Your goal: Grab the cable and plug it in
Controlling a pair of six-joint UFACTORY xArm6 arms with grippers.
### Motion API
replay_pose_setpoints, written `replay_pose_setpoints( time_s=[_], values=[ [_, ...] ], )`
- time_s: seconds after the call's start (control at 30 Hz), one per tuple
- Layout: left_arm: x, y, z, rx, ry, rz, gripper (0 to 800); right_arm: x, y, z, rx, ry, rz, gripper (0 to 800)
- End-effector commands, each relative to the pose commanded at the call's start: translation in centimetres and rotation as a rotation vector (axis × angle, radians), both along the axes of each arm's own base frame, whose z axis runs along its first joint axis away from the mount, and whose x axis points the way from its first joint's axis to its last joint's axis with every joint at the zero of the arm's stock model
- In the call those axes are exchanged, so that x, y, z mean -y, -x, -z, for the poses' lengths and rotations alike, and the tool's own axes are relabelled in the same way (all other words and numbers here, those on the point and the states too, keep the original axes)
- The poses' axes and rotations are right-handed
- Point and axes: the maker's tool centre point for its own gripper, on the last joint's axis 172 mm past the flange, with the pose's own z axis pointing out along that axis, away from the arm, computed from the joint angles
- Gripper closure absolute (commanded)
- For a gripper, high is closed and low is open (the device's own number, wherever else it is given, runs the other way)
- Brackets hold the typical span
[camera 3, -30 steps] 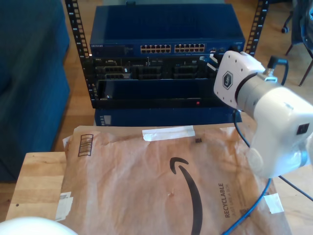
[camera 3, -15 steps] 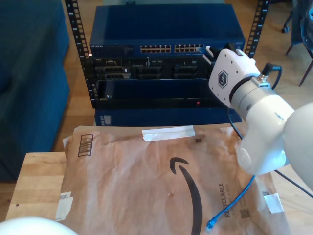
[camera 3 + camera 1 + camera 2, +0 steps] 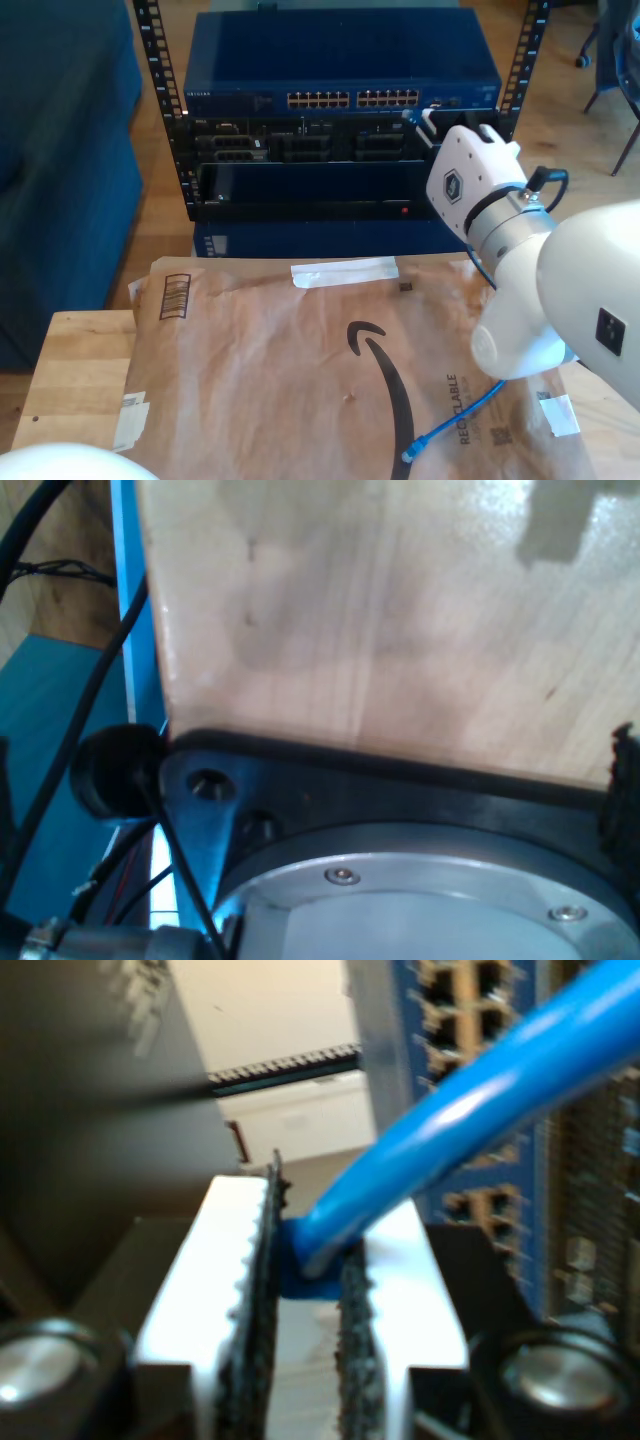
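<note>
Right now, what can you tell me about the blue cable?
The cable is thin, bright blue and looks like smooth plastic. My second end effector is shut on one end of it, up near the ports of the network switch. The rest hangs down behind the arm and trails over the brown paper mailer. Its free end, with a small blue plug, lies on the mailer near the exterior view's lower right.

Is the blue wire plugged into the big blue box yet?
Not yet. Grabbing looks done: my second gripper is shut on the cable. In hand: it holds the plug end up by the switch and its row of ports. Left: pushing the plug in. The cable's other end lies loose on the paper bag.
</note>
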Motion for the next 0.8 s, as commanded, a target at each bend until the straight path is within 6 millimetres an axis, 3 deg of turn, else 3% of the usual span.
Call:
replay_pose_setpoints(
  time_s=[0.03, 0.1, 0.2, 0.33, 0.43, 0.53, 0.67, 0.8],
  values=[
    [0.0, 0.0, 0.0, 0.000, 0.000, 0.000, 2, 0.4, -0.2, -0.8, 0.029, 0.029, 0.025, 800],
    [0.0, 0.0, 0.0, 0.000, 0.000, 0.000, 1, 0.6, -1.0, -0.5, 0.042, 0.068, 0.072, 800],
    [0.0, 0.0, 0.0, 0.000, 0.000, 0.000, 1, -1.3, -2.2, 0.0, 0.047, 0.079, 0.086, 800],
    [-0.1, 0.0, 0.0, 0.001, -0.001, 0.001, 2, -2.0, -3.2, 0.9, 0.045, 0.105, 0.126, 800],
    [0.0, 0.0, 0.0, 0.000, 0.000, 0.000, 1, -0.7, -3.6, 1.3, 0.036, 0.137, 0.205, 800],
    [-0.1, 0.0, 0.0, 0.000, -0.002, 0.000, 1, -1.0, -3.7, 1.8, 0.030, 0.147, 0.219, 800],
    [0.0, 0.0, 0.0, 0.001, 0.000, 0.001, 2, -1.7, -4.3, 4.0, 0.008, 0.167, 0.267, 800],
    [0.0, 0.0, 0.0, 0.000, 0.000, 0.000, 1, -0.5, -5.6, 3.7, 0.054, 0.174, 0.371, 800]
  ],
)
